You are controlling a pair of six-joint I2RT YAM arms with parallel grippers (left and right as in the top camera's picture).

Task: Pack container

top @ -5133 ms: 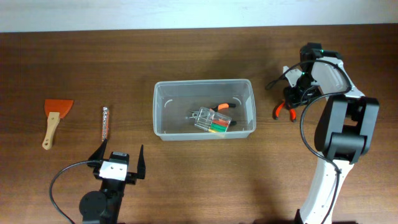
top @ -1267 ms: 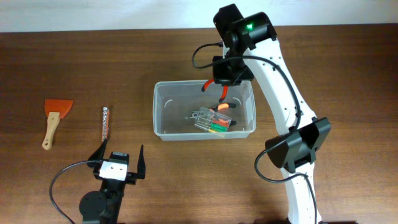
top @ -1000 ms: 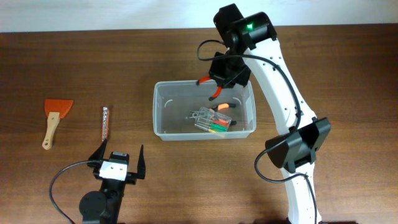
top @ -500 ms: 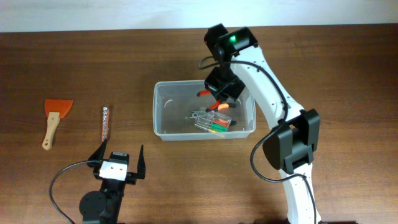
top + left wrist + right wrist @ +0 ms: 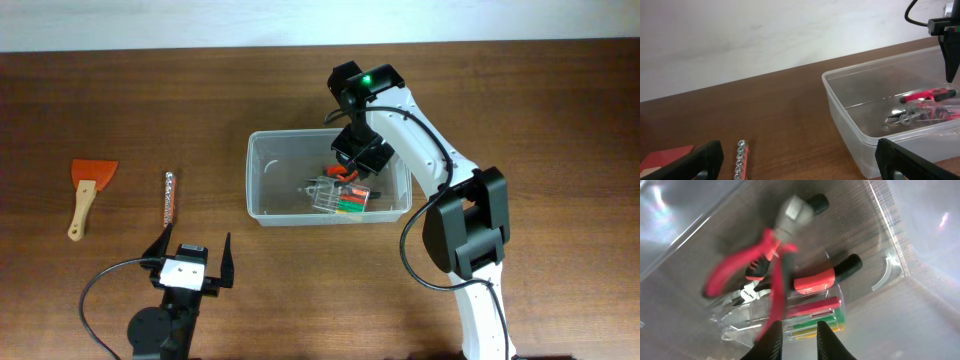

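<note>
Orange scraper (image 5: 87,188), bit strip (image 5: 169,198) (alongside)

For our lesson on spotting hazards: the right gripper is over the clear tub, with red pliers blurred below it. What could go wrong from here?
1. The red pliers look blurred, probably dropping; they may hit the small clear case in the container and knock it about.
2. The right gripper seems low between the walls, so a sideways exit could catch the rim.

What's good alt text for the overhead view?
The right gripper reaches into a clear container mid-table, over red-handled pliers and a case of coloured bits. The left gripper sits open at the front; an orange scraper and metal bar lie left.
</note>
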